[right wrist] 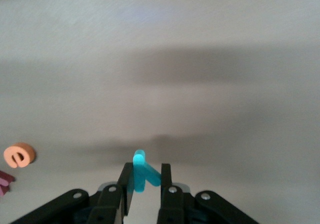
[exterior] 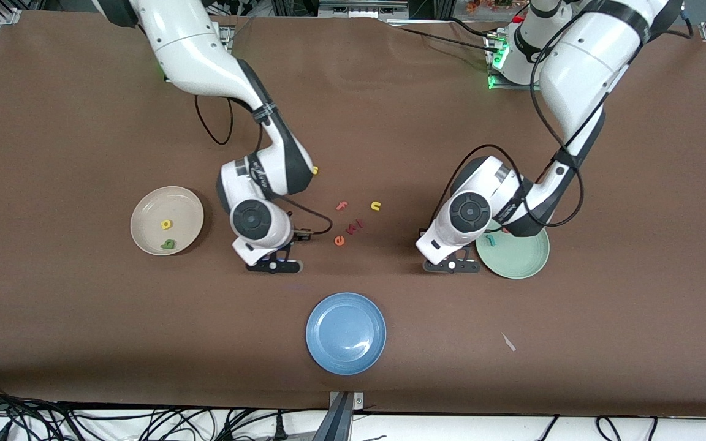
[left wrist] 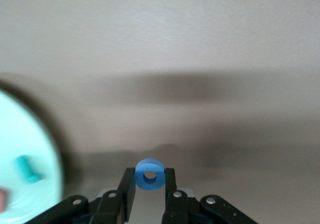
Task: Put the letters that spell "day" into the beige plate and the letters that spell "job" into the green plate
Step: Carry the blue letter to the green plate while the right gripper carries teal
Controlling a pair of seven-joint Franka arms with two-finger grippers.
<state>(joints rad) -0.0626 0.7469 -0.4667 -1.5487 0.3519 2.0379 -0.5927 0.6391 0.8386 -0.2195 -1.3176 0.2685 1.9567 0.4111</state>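
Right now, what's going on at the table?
Two arms are sorting foam letters into plates. The left gripper is shut on the blue "o" beside the green plate, which already holds the teal "j". The right gripper is shut on the teal "y" near the orange "e". The beige plate holds the yellow letter and the dark green letter. The blue plate has no letters.

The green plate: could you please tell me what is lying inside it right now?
A teal letter lies in the green plate. The left wrist view also shows a pink-red piece at its edge. The left arm covers part of the plate, so anything more there is hidden.
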